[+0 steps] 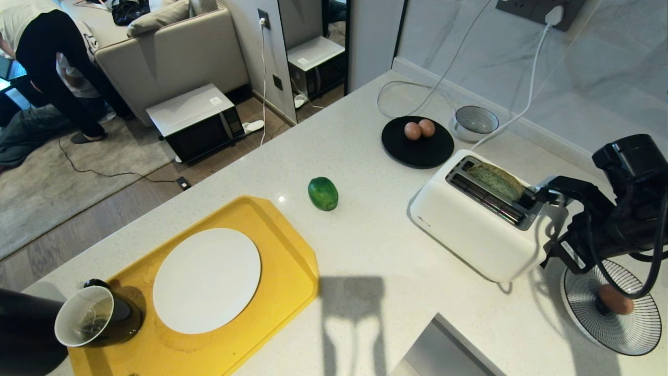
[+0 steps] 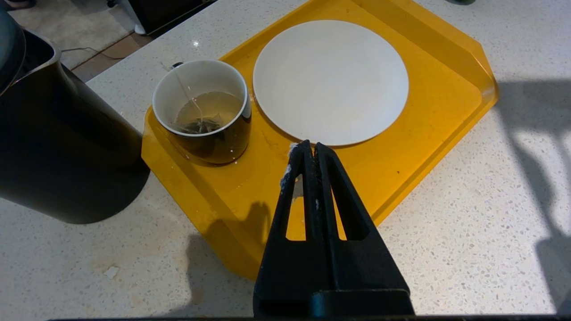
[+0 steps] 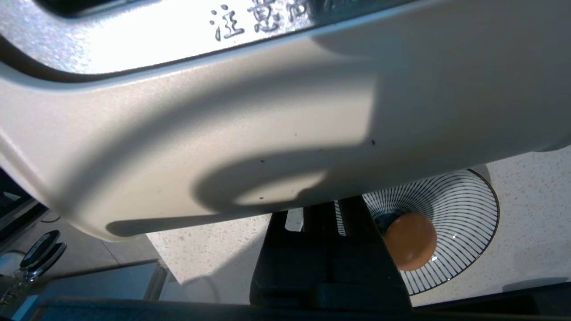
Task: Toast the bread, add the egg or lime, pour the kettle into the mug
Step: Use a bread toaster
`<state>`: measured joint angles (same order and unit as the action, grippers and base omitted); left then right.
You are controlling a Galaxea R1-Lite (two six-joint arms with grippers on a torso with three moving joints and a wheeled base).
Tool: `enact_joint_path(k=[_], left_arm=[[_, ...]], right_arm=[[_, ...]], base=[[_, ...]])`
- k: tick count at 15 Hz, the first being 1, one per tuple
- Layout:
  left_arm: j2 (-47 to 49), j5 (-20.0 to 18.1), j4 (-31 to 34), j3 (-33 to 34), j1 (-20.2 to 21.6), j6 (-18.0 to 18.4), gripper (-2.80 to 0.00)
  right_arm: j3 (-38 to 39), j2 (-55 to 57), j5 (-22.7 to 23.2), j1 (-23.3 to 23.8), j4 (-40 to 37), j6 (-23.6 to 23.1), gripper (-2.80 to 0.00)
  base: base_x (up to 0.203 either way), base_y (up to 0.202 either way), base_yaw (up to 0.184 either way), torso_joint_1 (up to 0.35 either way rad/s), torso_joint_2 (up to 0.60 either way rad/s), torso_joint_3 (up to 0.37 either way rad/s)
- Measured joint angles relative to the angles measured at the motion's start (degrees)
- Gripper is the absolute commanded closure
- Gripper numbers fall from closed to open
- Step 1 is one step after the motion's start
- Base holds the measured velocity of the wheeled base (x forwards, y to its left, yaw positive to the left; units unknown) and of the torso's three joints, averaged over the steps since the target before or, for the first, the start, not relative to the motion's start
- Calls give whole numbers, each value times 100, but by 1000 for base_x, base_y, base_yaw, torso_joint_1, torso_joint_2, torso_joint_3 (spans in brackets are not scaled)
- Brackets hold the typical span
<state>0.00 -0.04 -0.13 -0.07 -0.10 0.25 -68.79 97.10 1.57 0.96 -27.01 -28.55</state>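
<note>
Right wrist view: embossed Chinese characters, partly legible, on toaster; both grippers' fingers together

Hard daylight is flooding the speckled white stone bench, throwing crisp dark shadows across it and the yellow plastic tray. Glare is bleaching the glossy white toaster's metal rim, looming blurred up close; head-view edges are bowing.
</note>
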Motion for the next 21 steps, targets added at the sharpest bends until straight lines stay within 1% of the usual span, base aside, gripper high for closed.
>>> enact_joint_path(k=[4, 21], left_arm=[[0, 2, -2, -2, 0, 2, 0], [0, 4, -2, -2, 0, 4, 0]], right_arm=[[-2, 1, -66, 23, -5, -2, 0], [-11, -13, -91, 52, -21, 0, 0]], base=[[0, 0, 0, 0, 0, 0], [0, 0, 0, 0, 0, 0]])
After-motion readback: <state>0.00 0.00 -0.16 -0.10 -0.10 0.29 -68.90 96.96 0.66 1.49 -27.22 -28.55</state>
